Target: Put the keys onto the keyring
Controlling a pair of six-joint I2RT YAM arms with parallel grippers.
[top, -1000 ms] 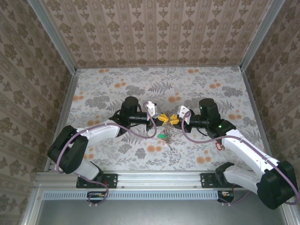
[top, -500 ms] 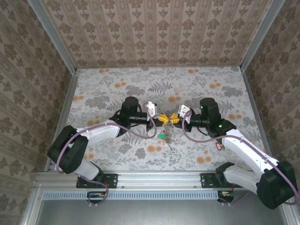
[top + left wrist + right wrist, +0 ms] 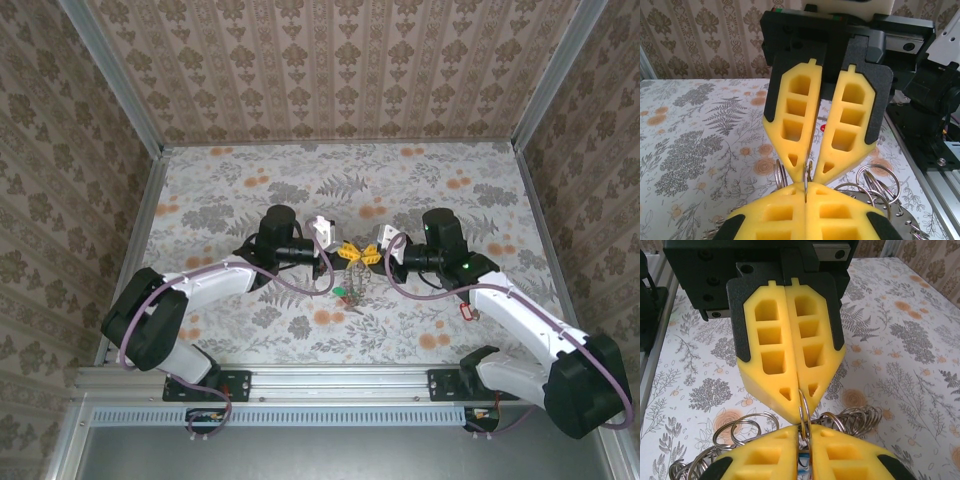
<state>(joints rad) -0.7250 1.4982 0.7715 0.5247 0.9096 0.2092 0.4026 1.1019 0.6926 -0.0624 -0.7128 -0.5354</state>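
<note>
My two grippers meet tip to tip above the table's middle. The left gripper (image 3: 346,250) (image 3: 805,186) is shut on a thin metal loop of the keyring (image 3: 356,285), whose chain-like coils (image 3: 867,416) and small split rings (image 3: 875,180) hang below. A green tag (image 3: 343,292) dangles on the bundle. The right gripper (image 3: 368,254) (image 3: 806,431) is closing its jaws on a small split ring, with a blue tag (image 3: 805,465) showing between its fingers. A key with a red tag (image 3: 464,310) lies on the table beside the right arm.
The floral table (image 3: 250,190) is walled by patterned panels on three sides. A metal rail (image 3: 330,380) runs along the near edge by the arm bases.
The right gripper has stayed tip to tip with the left gripper, and its jaws have narrowed onto the split ring. The left arm has held still.
</note>
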